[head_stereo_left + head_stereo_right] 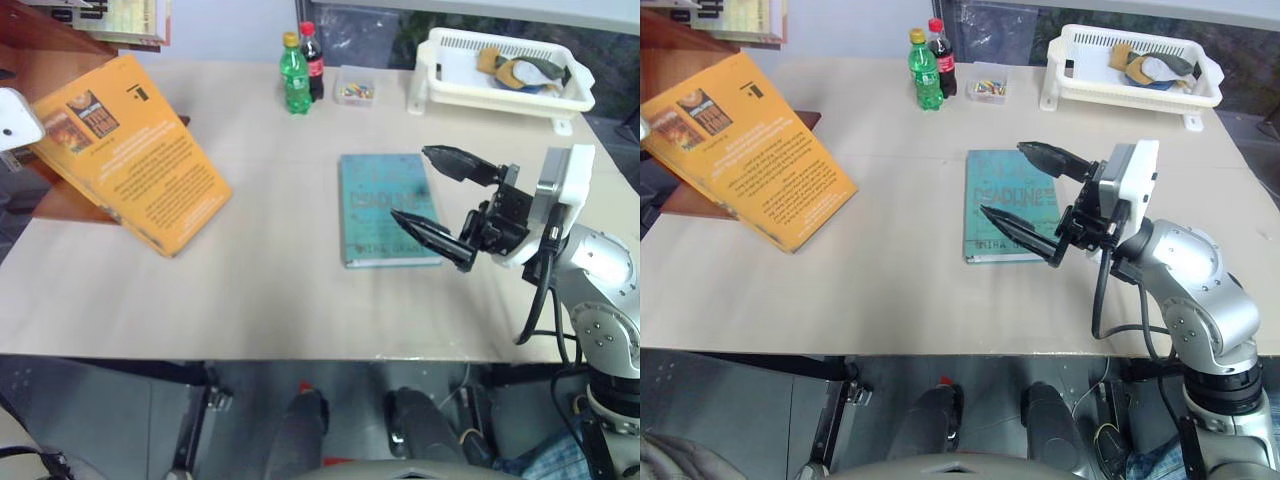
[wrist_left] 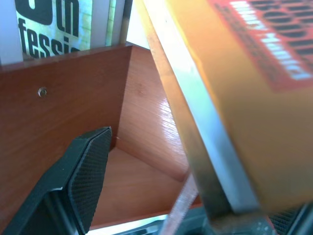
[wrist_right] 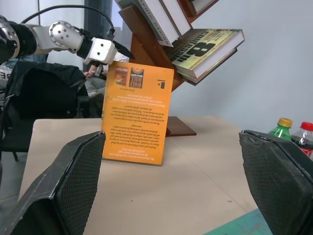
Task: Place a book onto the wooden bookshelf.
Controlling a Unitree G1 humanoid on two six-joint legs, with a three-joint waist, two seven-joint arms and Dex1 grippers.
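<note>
The book (image 1: 130, 150), thick and orange-yellow, stands tilted at the table's left edge, back cover facing me, leaning toward the wooden bookshelf (image 1: 60, 60). My left gripper (image 3: 120, 53) is at the book's top corner, open. In the left wrist view one finger (image 2: 83, 181) stands apart from the book (image 2: 244, 98), with the shelf's boards (image 2: 63, 98) behind. My right gripper (image 1: 410, 185) hovers open and empty over the middle right of the table.
A thin teal book (image 1: 385, 205) lies flat under the right gripper. At the back stand a green bottle (image 1: 294, 75), a cola bottle (image 1: 312, 55), a small clear box (image 1: 355, 88) and a white basket (image 1: 490, 95). Other books (image 3: 205, 46) lie on the shelf's upper boards.
</note>
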